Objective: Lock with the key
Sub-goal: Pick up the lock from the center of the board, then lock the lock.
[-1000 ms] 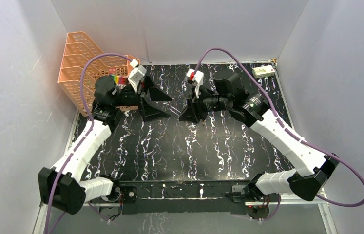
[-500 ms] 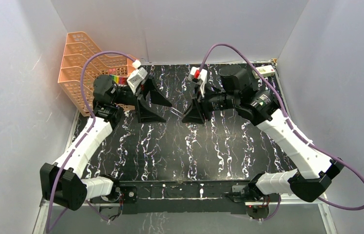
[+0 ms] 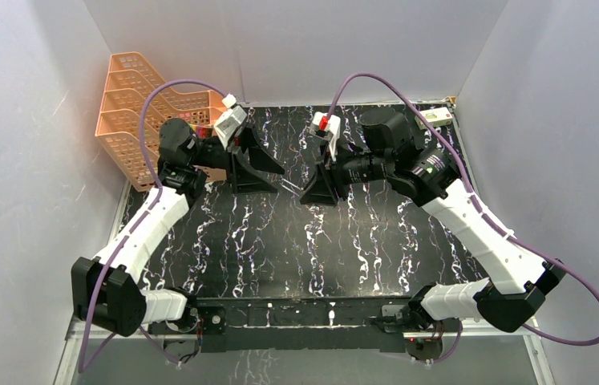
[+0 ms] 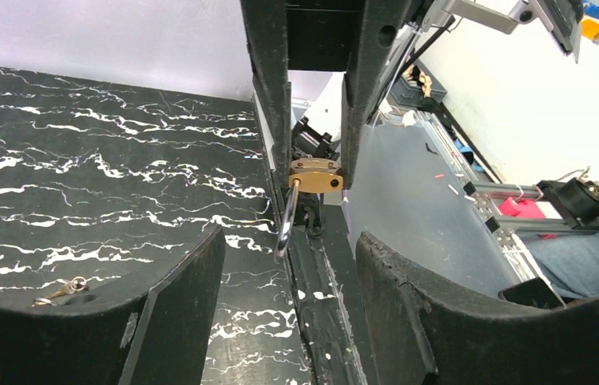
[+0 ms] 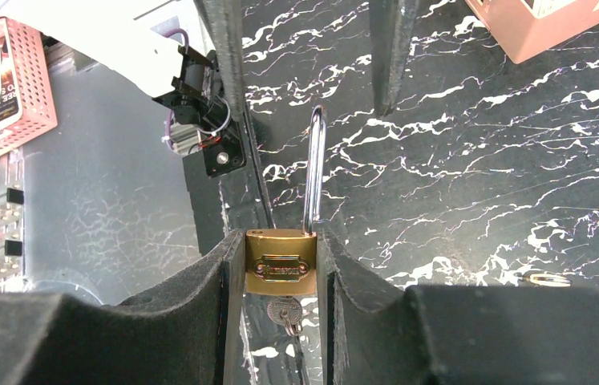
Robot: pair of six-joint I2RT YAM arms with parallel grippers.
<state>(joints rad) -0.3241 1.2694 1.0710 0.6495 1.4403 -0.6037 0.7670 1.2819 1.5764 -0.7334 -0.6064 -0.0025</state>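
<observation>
Two ways to lose this from here (judged, not seen). (1) Could catch the shackle (image 5: 314, 168) off-centre with the left gripper (image 4: 289, 245) and lever the padlock (image 5: 281, 263) askew in the right gripper (image 5: 278, 250), which grips only the flat sides of the brass body. (2) Could jog the key (image 5: 284, 311), seated at the body's end away from the shackle, and drop it to the table (image 3: 280, 241).

Pose, tips outward.
- Left: jaws apart, moderate gap, shackle tip just at the opening and seemingly untouched. Fingers pointing right, wrist about level, forearm running back to the near-left base.
- Right: clamped on the padlock, held mid-air over the far centre of the table. Fingers pointing left, nose to nose with the left, forearm sloping down to the near-right base.

Spare keys (image 4: 62, 290) loose on the table, apart from both.
</observation>
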